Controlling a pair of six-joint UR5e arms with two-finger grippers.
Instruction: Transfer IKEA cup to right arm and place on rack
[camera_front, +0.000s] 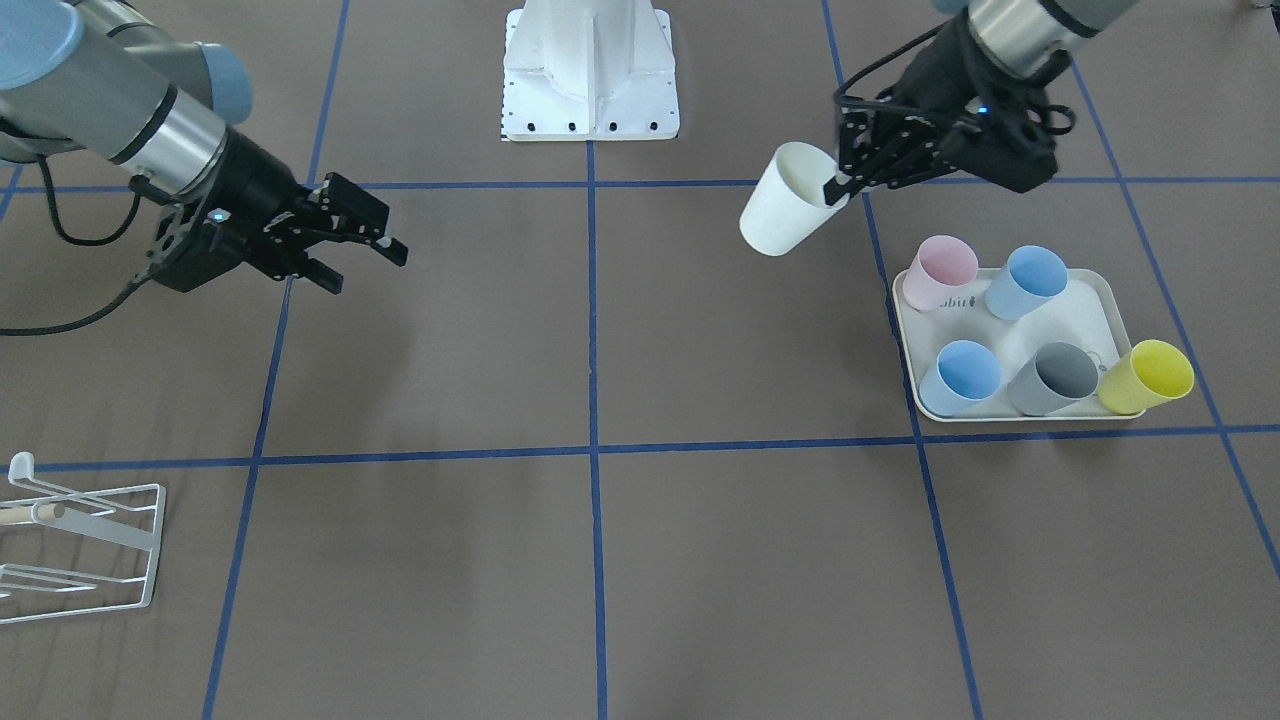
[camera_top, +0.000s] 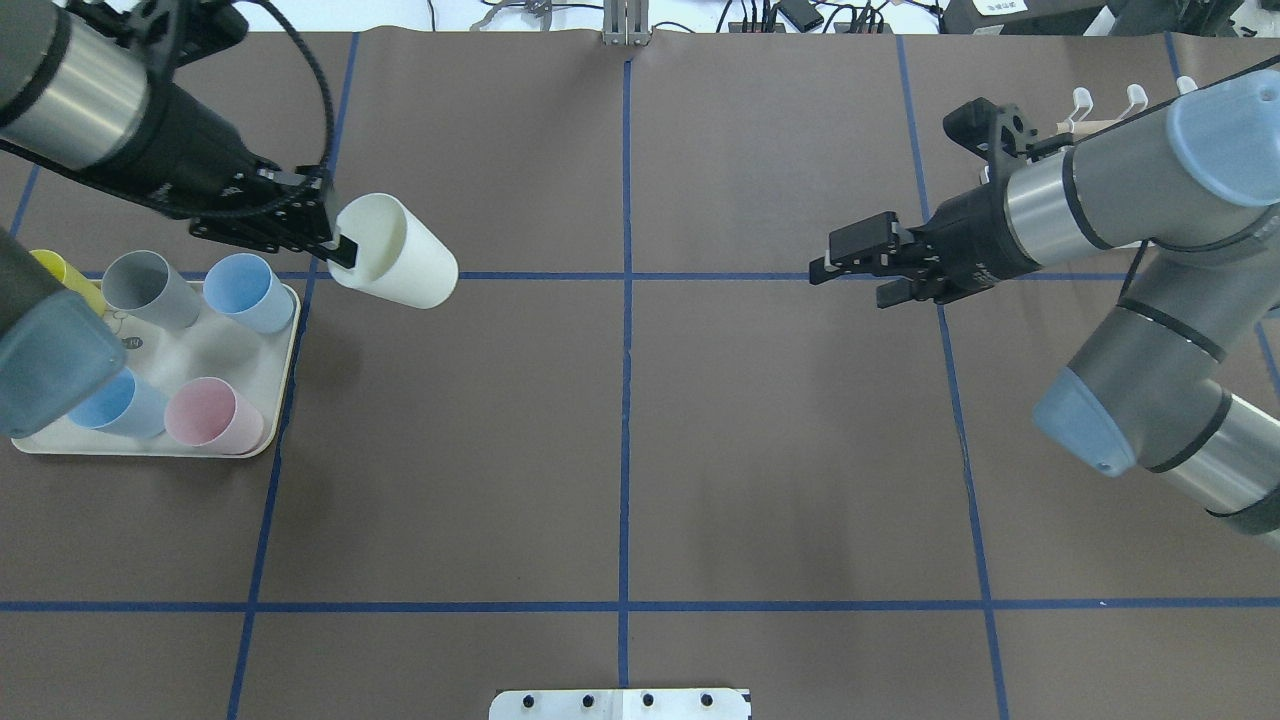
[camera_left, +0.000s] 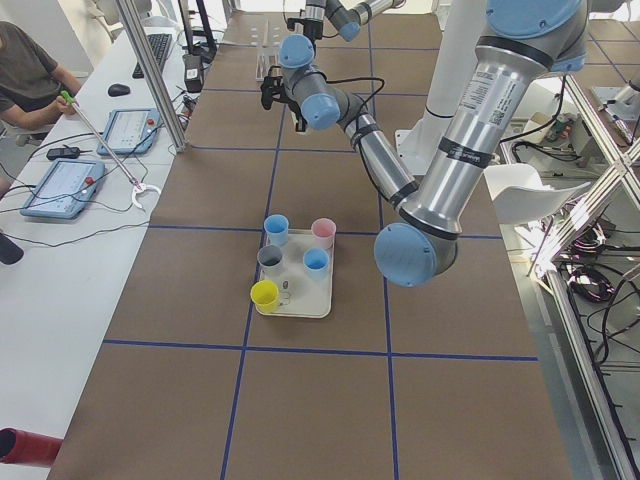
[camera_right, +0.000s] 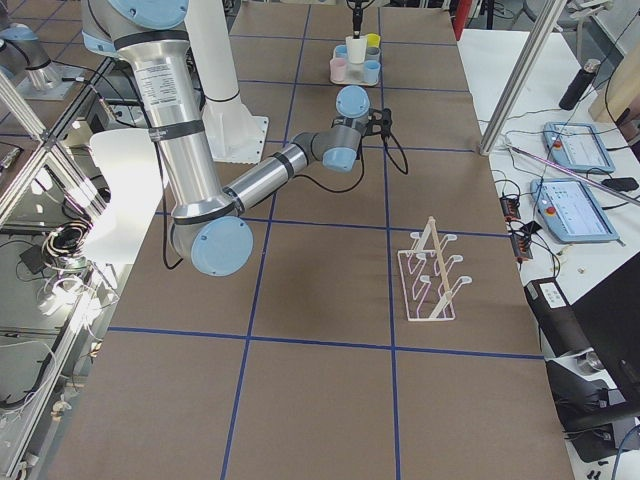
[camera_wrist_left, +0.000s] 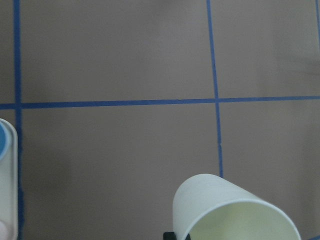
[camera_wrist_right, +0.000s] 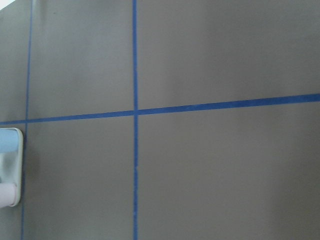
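The rack (camera_front: 100, 522) runs off the front-facing view's left edge; overhead, the right arm (camera_top: 1120, 190) hides all but its prong tips. The left wrist view's bottom edge crops the white cup (camera_wrist_left: 225, 205), and overhead the left arm (camera_top: 50, 350) covers most of the yellow cup (camera_top: 55, 268).

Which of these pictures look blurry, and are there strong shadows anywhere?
Both wrist views look soft; the left one crops the white cup at its bottom edge. The overhead view is crisp, with only faint, diffuse shadows on the table.
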